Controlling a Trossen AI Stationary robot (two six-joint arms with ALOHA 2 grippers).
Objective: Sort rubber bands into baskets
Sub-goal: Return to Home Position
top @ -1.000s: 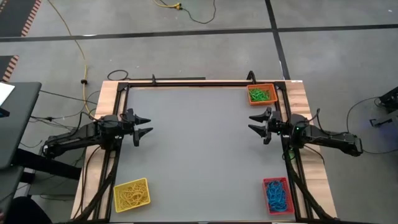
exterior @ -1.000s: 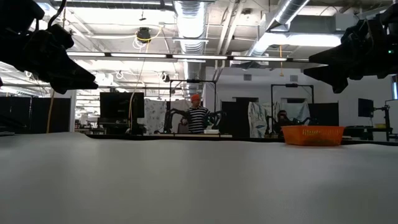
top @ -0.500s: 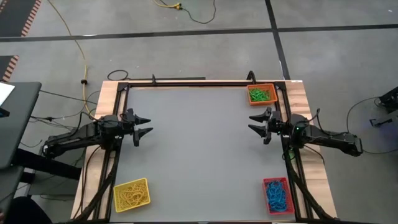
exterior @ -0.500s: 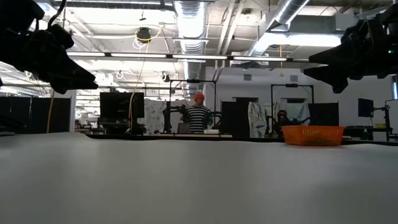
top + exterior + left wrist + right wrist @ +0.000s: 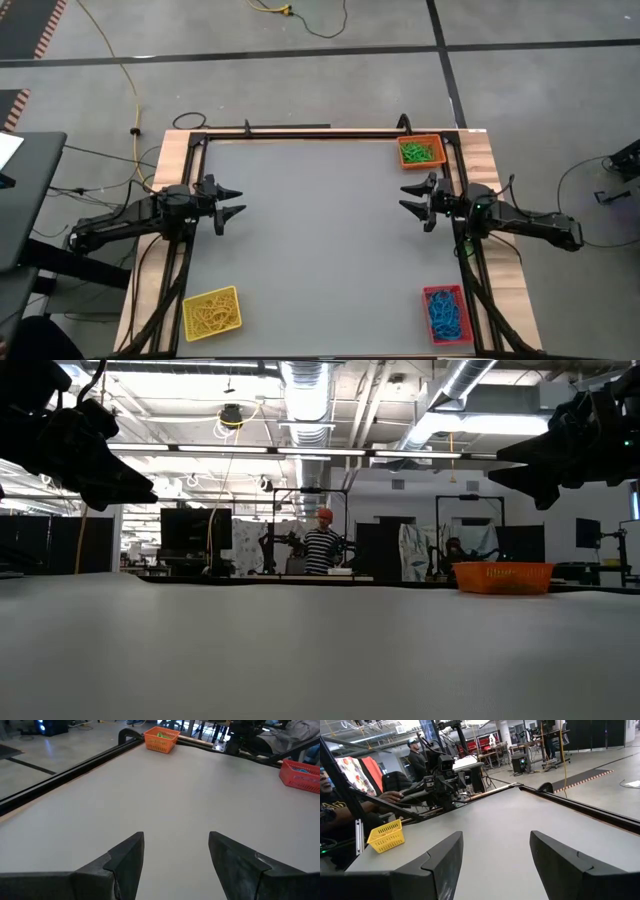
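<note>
Your left gripper point(image 5: 235, 202) hovers over left edge of table point(image 5: 320, 250), fingers partly open, holding nothing. Your right gripper point(image 5: 412, 200) hovers over right edge, slightly wider open, empty.

Yellow rubber bands point(image 5: 213, 314) lie in yellow basket point(image 5: 187, 318), near-left corner. Green bands point(image 5: 420, 152) in orange basket point(image 5: 421, 138), far-right corner. Blue bands point(image 5: 447, 315) in red basket point(image 5: 427, 315), near-right corner.

No text, label, brand or number can be read in any view. Anything printed beyond the tabletop point(image 5: 320, 650) is too small to make out.
</note>
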